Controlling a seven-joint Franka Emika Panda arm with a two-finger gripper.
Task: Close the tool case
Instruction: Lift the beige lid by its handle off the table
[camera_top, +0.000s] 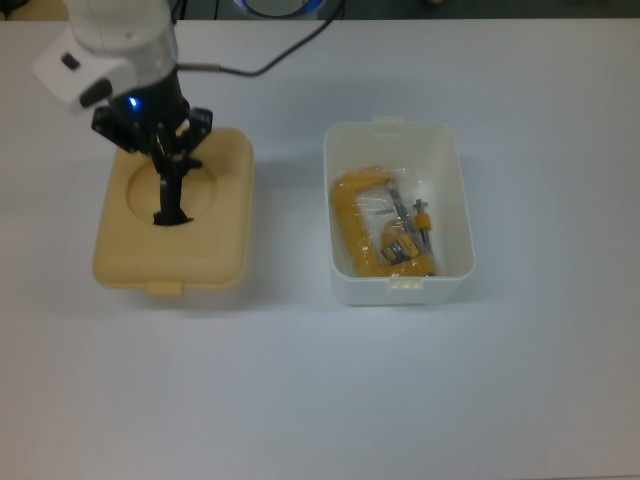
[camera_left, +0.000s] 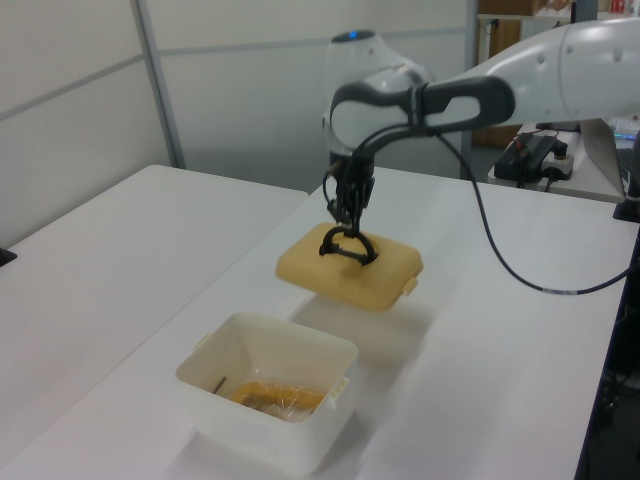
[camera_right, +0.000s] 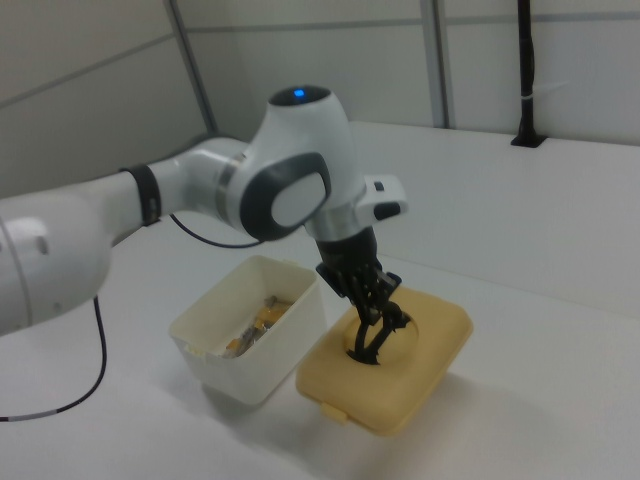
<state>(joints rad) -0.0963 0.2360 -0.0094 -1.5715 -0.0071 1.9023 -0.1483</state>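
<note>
We carry the lid, lifted clear of the worktop (camera_top: 320, 400), away from the box.

The open white box (camera_top: 398, 215), tools inside, sits mid-worktop; the beige lid (camera_left: 348, 268) hangs beside it, well apart. Our pincer (camera_left: 347, 220) is clenched on the lid's black handle (camera_left: 346, 243). Next, we judge, we must centre the lid level over the box, then lower it.

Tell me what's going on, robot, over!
Gripper shut on lid handle. Beige lid airborne, beside open white box. Nothing blocking.
</note>
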